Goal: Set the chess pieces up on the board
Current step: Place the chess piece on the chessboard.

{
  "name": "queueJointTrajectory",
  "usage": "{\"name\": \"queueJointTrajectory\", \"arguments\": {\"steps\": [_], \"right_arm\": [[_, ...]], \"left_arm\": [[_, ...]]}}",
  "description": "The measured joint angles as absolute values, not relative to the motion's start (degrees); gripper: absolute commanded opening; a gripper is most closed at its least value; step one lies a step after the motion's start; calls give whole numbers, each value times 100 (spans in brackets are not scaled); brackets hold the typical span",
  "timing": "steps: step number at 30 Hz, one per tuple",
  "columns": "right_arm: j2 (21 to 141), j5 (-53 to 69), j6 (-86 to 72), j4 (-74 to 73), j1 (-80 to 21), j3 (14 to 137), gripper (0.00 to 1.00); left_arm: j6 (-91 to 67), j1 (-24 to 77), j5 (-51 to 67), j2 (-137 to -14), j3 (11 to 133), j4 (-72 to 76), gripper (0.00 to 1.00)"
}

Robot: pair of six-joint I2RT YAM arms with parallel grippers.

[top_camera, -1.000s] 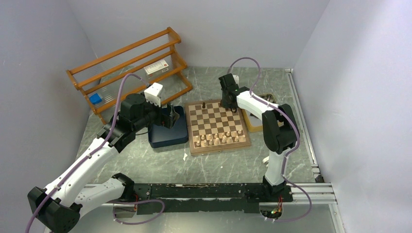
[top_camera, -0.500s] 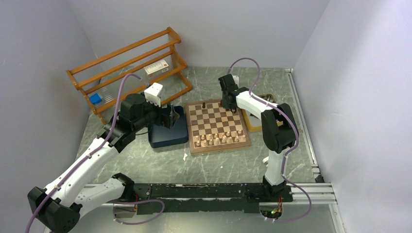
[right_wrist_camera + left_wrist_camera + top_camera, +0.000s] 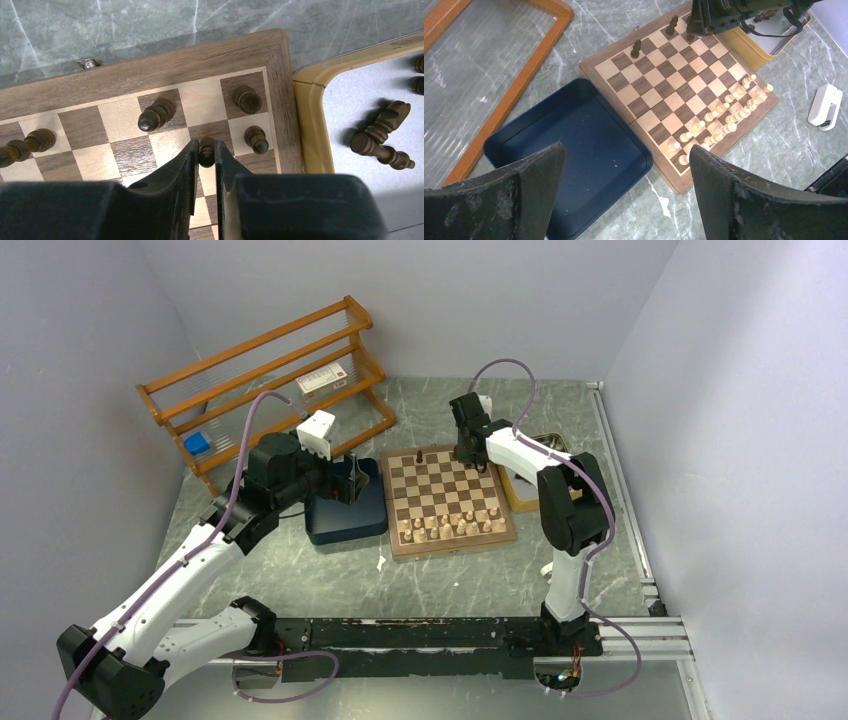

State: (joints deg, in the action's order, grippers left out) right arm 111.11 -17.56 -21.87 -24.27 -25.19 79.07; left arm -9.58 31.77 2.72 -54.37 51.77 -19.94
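Observation:
The chessboard (image 3: 445, 495) lies mid-table; it also shows in the left wrist view (image 3: 684, 85) and the right wrist view (image 3: 150, 75). My right gripper (image 3: 206, 152) is shut on a dark brown pawn (image 3: 206, 150) over the board's far right corner (image 3: 478, 458). Three other dark pieces stand nearby: (image 3: 156, 115), (image 3: 248, 99), (image 3: 257, 139). One more dark piece (image 3: 419, 456) stands at the far left of the board. Pale cream pieces (image 3: 452, 525) fill the near rows. My left gripper (image 3: 624, 200) is open and empty above the dark blue tray (image 3: 574, 145).
A yellow-rimmed tray (image 3: 310, 130) right of the board holds several loose dark pieces (image 3: 382, 135). A wooden rack (image 3: 270, 370) stands at the back left. A white object (image 3: 826, 102) lies on the table near the board.

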Motion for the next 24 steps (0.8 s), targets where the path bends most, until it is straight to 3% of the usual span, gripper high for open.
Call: {"name": "queueJointTrajectory", "arguments": {"steps": [24], "right_arm": [[11004, -1787, -2161, -2759, -2512, 8197, 33]], "left_arm": [[-958, 3177, 274, -5437, 5177, -1994, 98]]}}
